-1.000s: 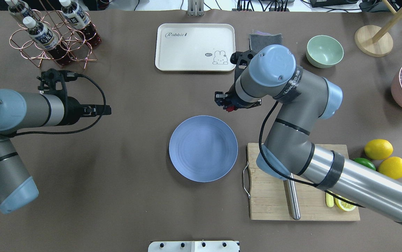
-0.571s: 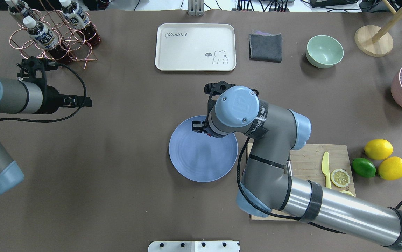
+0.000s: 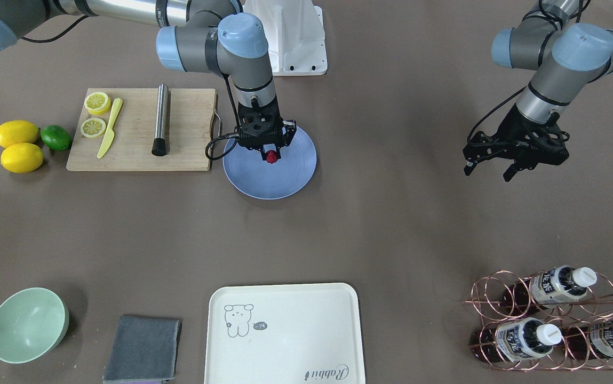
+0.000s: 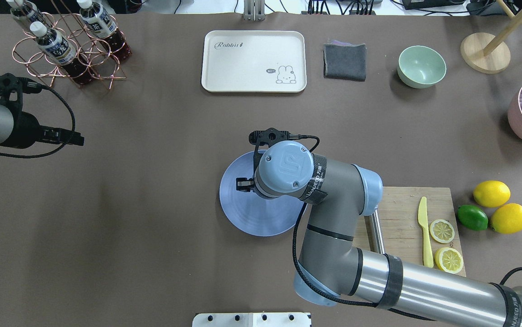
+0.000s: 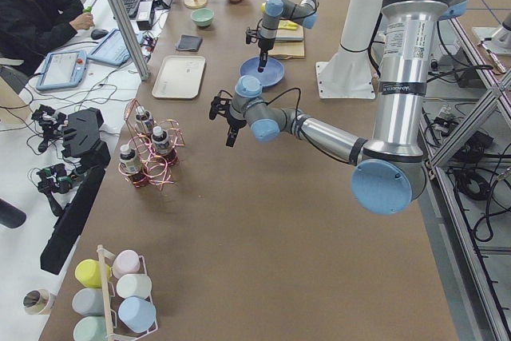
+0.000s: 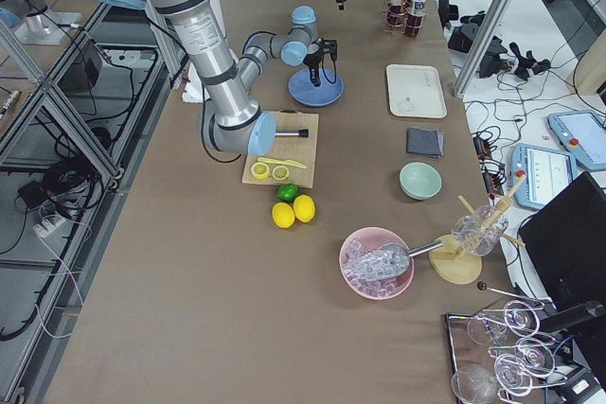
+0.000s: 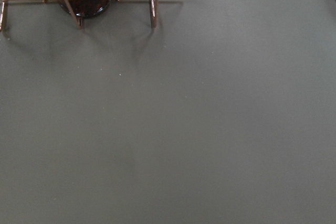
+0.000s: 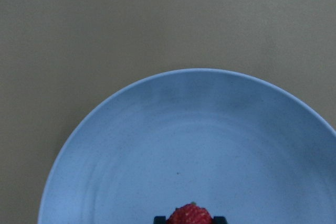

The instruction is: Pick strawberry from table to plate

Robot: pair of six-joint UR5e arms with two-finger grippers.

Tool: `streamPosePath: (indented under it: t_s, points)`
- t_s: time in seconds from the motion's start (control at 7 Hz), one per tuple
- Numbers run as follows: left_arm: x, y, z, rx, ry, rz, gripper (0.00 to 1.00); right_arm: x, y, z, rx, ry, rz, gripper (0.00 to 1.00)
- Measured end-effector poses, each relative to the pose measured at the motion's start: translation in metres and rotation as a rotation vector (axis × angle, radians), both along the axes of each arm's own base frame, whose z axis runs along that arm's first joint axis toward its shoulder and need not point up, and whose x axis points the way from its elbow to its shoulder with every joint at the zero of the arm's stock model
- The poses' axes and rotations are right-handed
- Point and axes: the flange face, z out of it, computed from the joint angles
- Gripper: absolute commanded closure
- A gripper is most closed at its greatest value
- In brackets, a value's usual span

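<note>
The blue plate (image 3: 291, 173) lies mid-table, also visible in the overhead view (image 4: 251, 220) and filling the right wrist view (image 8: 184, 140). My right gripper (image 3: 270, 153) hangs over the plate's middle, shut on the small red strawberry (image 3: 271, 157), which peeks between the fingertips at the bottom of the right wrist view (image 8: 190, 215). From overhead the wrist hides the berry. I cannot tell whether the berry touches the plate. My left gripper (image 3: 487, 172) hovers open and holding nothing above bare table (image 4: 151, 150), near the bottle rack.
A wooden board (image 4: 401, 204) with lemon slices, a yellow knife and a metal rod sits right of the plate. Lemons and a lime (image 4: 472, 217) lie beyond it. A cream tray (image 4: 254, 61), grey cloth (image 4: 345, 61), mint bowl (image 4: 422, 66) and copper bottle rack (image 4: 67, 50) line the far side.
My right arm carried the strawberry from beside the tray down and left until it was over the plate. My left arm pulled back toward the table's left edge.
</note>
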Motion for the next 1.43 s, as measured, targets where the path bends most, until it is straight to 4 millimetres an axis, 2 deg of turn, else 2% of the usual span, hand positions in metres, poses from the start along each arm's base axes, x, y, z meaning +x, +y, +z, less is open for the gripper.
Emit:
streamPosePath:
  t_s: [0.14,0.57,0.71,1.0,1.14,1.29,1.43]
  points:
    - [-0.004,-0.001,0.004,-0.004,-0.005,-0.004,0.02,-0.003,0.000,0.001,-0.001,0.003,-0.001,0.00]
    - [-0.010,0.000,0.007,-0.005,-0.009,-0.006,0.02,0.000,-0.005,0.004,-0.006,0.010,0.029,0.00]
    - [-0.010,0.000,0.007,-0.005,-0.009,-0.006,0.02,0.008,-0.010,-0.002,-0.013,0.004,0.041,0.00]
    - [-0.023,-0.007,0.009,-0.007,-0.008,-0.008,0.02,0.049,-0.028,-0.021,-0.060,0.000,0.046,0.00]
    - [-0.044,-0.013,0.019,0.009,-0.023,0.007,0.02,0.077,-0.042,-0.024,-0.094,0.006,0.045,0.00]
    - [-0.073,-0.016,0.038,0.030,-0.054,0.027,0.02,0.113,-0.061,-0.013,-0.118,0.024,0.036,0.00]
    - [-0.106,-0.021,0.056,0.038,-0.088,0.047,0.02,0.157,-0.082,0.013,-0.112,0.051,0.012,0.00]
